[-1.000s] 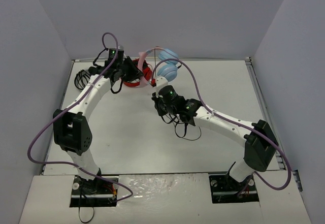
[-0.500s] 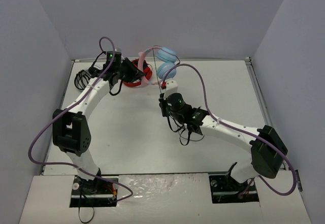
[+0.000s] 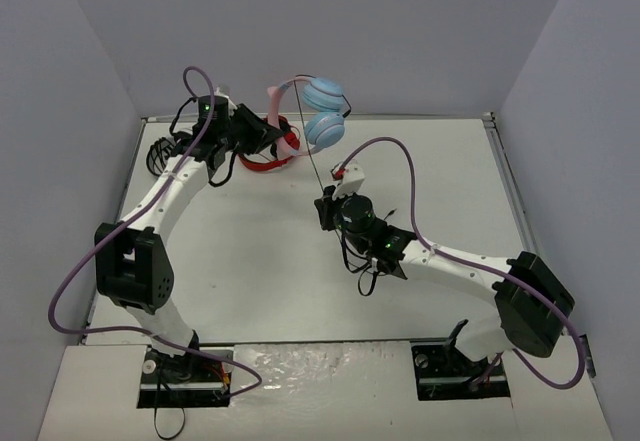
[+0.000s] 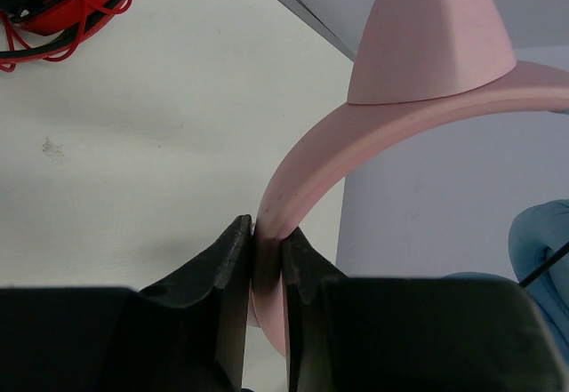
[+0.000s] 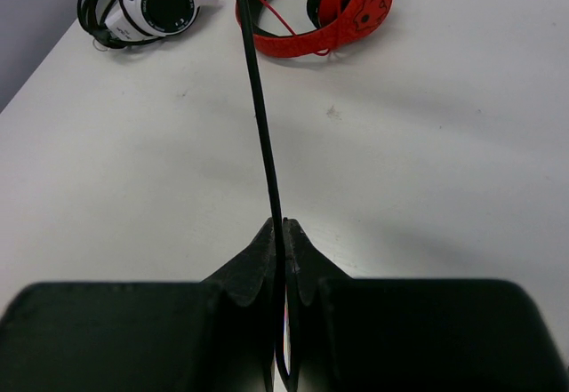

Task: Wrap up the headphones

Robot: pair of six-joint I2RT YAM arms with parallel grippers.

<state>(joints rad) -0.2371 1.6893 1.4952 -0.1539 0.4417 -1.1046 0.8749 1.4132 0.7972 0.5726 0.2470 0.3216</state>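
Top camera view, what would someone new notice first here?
The headphones, pink band and blue cups, hang in the air at the far edge of the table, the left claw shut on the headband. Their black cable runs taut down to the right claw, shut on it mid-table.

Bright even overhead light, soft shadows; wrist views blurred at near edge.

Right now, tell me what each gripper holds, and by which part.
The left gripper clamps the headphones by the pink headband; the right gripper pinches their black cable partway along.
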